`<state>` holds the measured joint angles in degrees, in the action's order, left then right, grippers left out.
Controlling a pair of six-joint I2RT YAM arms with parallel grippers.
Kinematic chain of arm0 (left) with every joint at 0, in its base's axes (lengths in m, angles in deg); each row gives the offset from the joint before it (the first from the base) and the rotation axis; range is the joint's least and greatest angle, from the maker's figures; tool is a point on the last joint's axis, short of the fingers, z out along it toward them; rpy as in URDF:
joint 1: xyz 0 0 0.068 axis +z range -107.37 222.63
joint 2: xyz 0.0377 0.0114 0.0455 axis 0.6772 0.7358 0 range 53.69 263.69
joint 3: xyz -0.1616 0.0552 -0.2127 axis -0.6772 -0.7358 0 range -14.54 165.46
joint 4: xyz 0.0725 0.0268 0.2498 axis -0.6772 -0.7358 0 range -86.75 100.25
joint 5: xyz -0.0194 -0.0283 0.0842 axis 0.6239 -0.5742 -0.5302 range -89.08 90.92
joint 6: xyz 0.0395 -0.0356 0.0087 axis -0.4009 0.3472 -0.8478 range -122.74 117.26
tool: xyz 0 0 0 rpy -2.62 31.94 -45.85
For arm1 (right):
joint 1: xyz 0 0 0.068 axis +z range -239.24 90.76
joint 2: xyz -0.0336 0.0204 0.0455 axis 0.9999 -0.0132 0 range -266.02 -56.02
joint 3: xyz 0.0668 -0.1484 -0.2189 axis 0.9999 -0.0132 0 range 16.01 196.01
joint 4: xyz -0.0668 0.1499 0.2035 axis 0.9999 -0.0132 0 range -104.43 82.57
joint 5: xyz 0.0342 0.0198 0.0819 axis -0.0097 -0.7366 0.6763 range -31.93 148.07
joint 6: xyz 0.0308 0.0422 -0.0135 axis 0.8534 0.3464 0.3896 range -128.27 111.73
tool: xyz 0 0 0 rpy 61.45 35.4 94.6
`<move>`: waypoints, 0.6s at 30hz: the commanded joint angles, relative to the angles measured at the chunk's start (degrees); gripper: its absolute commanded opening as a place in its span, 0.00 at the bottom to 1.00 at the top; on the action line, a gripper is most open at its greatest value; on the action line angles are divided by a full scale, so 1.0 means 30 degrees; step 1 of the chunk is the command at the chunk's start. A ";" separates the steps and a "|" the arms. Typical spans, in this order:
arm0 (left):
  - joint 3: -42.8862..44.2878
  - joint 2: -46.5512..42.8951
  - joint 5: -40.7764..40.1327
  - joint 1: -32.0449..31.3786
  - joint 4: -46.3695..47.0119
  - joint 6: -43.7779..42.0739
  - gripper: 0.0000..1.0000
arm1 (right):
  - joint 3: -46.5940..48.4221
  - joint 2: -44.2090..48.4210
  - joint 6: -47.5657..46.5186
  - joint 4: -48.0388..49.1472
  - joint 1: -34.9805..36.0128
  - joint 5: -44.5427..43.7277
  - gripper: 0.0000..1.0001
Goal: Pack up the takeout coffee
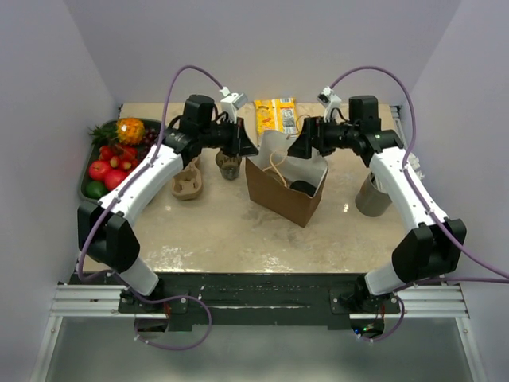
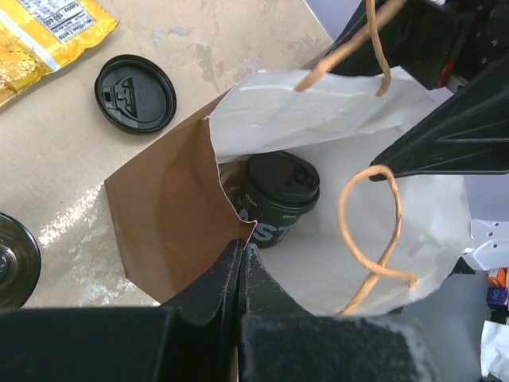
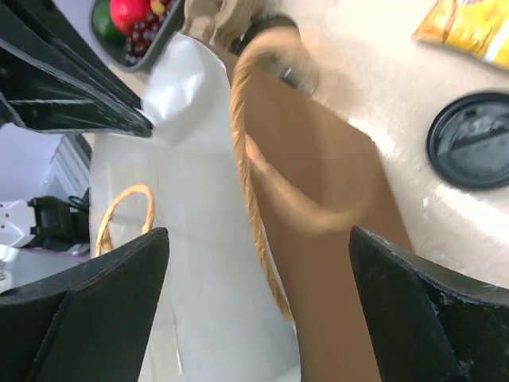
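A brown paper bag (image 1: 278,195) with a white inside stands open at mid-table. Lying in it is a black takeout coffee cup (image 2: 278,189) with its lid on, also seen from above (image 1: 302,189). My left gripper (image 2: 242,248) is shut on the bag's brown rim (image 2: 231,227), at the bag's back left corner (image 1: 245,147). My right gripper (image 3: 258,267) is open just above the bag's back right edge (image 1: 302,147). A twine handle (image 3: 250,199) and the bag wall lie between its fingers (image 3: 107,294), untouched. A second handle (image 2: 370,239) loops over the opening.
A loose black lid (image 2: 135,93) lies on the table behind the bag. A yellow snack packet (image 1: 276,115) is at the back, and a pulp cup carrier (image 1: 188,183) and a cup (image 1: 229,165) stand left. A fruit tray (image 1: 89,163) sits far left, a grey cup (image 1: 372,197) right.
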<state>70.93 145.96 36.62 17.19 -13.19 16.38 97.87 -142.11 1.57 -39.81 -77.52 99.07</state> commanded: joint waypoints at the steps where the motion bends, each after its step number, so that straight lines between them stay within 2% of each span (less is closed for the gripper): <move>1: 0.0806 0.0210 0.0258 0.0157 0.0255 0.0339 0.00 | 0.1977 0.1068 -0.0937 0.1242 0.0105 -0.0480 0.99; 4: 0.0864 0.0415 0.0081 0.0157 0.0167 0.0104 0.02 | 0.3264 0.1009 -0.1434 0.0808 0.0105 -0.1238 0.99; 5: 0.0923 0.0561 0.0139 0.0157 0.0196 -0.0042 0.18 | 0.4254 0.0864 -0.1930 0.0513 0.0076 -0.1735 0.99; 8: 0.1216 0.0679 0.0490 0.0157 0.0576 -0.0335 0.48 | 0.6509 0.0484 -0.2926 -0.1068 -0.0012 -0.3991 0.99; 11: 0.1655 0.0825 0.0842 0.0157 0.1103 -0.0482 0.61 | 0.8415 0.0190 -0.3861 -0.2475 -0.0392 -0.4699 0.99; 13: 0.2005 0.0826 0.1077 0.0157 0.1601 -0.0629 0.66 | 0.9241 -0.0133 -0.3869 -0.3119 -0.1178 -0.4933 0.99; 14: 0.2182 0.0826 0.1077 0.0157 0.1690 -0.0861 0.74 | 0.9680 -0.0163 -0.3694 -0.3209 -0.1561 -0.5427 0.99; 16: 0.2765 0.0767 0.1194 0.0157 0.1983 -0.1184 0.80 | 0.9947 -0.0426 -0.3779 -0.3676 -0.2816 -0.6541 0.94; 18: 0.3177 0.0621 0.1195 0.0186 0.2101 -0.1915 0.97 | 0.9714 -0.0601 -0.4918 -0.4086 -0.3613 -0.7390 0.84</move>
<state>75.24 149.00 38.17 17.39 -11.18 13.80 126.09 -142.15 -8.42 -46.89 -83.09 84.71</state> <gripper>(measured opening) 0.837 0.929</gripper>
